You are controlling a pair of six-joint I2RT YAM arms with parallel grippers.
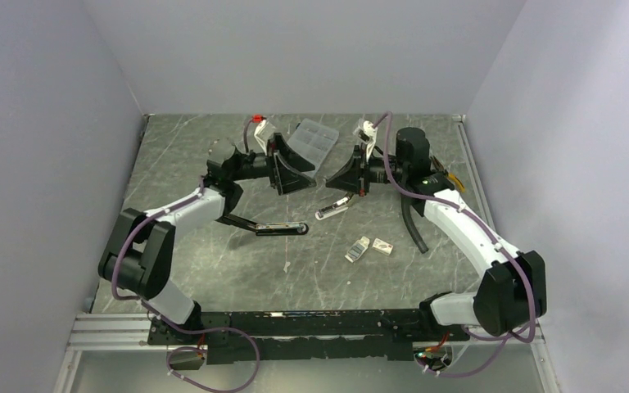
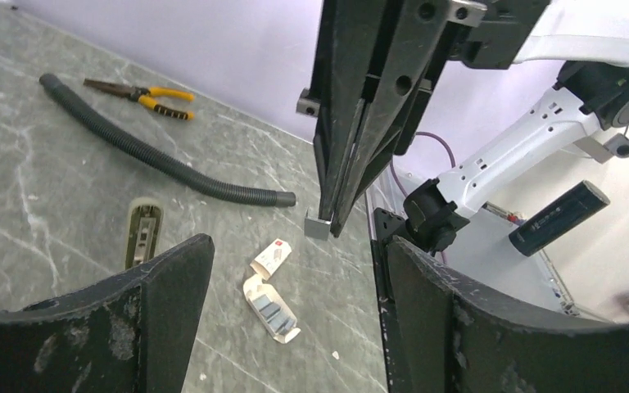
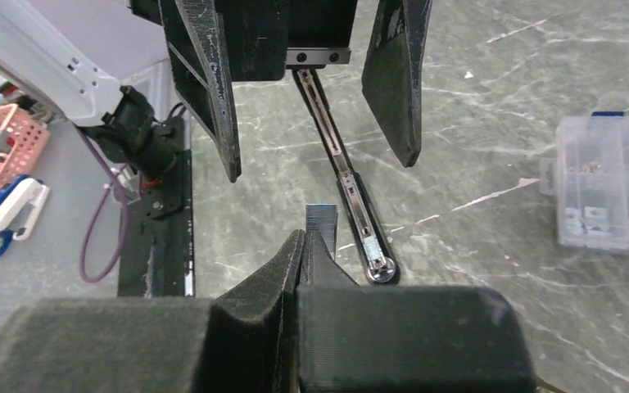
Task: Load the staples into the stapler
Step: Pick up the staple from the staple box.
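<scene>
Inside white cardboard tray (image 2: 251, 286), silvery staples (image 2: 268, 310)

White arms (image 1: 459, 221), black joints (image 1: 506, 296), purple cables (image 1: 255, 356)

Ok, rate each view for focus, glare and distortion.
Top external: evenly lit and sharp, only faint shadows on the table. Left wrist: wide-angle bending, left gripper's fingers dark and soft, background at right washed out. Right wrist: right gripper's fingers blurred, staple strip and stapler rail crisp.
</scene>
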